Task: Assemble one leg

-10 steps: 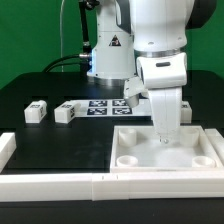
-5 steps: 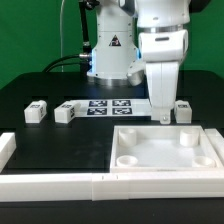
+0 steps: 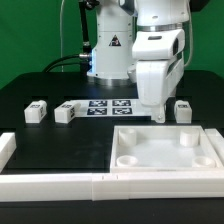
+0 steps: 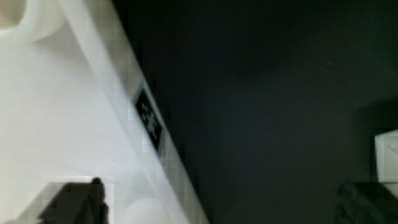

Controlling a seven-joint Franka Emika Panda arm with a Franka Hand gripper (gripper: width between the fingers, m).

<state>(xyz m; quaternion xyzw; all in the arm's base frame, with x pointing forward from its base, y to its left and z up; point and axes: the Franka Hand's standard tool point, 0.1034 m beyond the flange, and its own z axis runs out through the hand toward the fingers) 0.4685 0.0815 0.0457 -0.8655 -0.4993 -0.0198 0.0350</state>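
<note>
Gripper (image 3: 160,118) hovers just behind the tray (image 3: 165,148), fingers spread (nothing held), apparently reaching for the leg (image 3: 183,110) beside it, which needs alignment, then descent.

White tray part (image 3: 160,152), marker board (image 3: 108,106), black table (image 3: 40,135)

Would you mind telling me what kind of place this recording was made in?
Most likely a robotics lab test bench: a robot arm over a black table, a marker board of printed tags, and a plain green backdrop behind.

Gripper (image 3: 160,117) low between marker board (image 3: 108,106), leg (image 3: 183,110)
</note>
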